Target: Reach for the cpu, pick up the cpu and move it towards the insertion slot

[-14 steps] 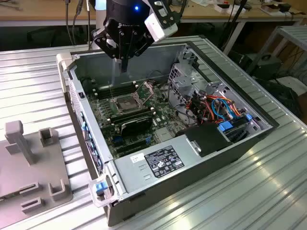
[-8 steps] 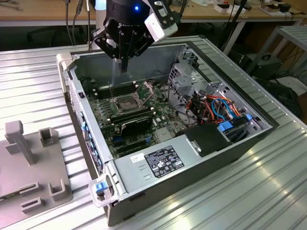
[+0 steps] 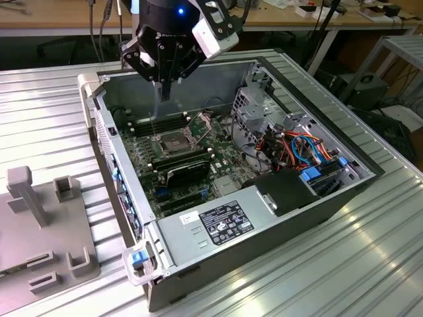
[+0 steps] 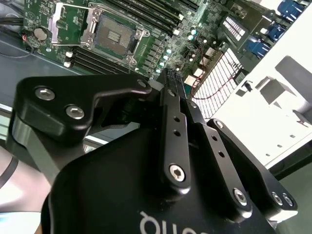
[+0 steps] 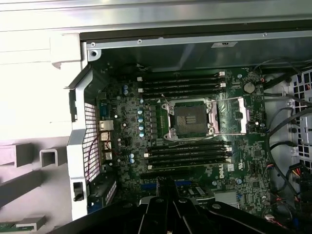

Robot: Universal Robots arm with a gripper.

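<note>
Hovering over the open grey metal computer case (image 3: 277, 231), the black gripper (image 3: 164, 94) is holding its fingers pressed together. The thin silvery-grey square cpu is not sitting between them. One insertion slot (image 5: 191, 121), a shiny-framed square socket with a dark centre, is lying below and a little ahead of the fingertips, well apart.

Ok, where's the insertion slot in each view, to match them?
Exterior view: insertion slot on the green board, toward the exterior view's left of the case.
First wrist view: insertion slot between two banks of memory slots.
Second wrist view: insertion slot beside its opened metal plate.
Shared landmark: the long black memory slots flanking it.
</note>
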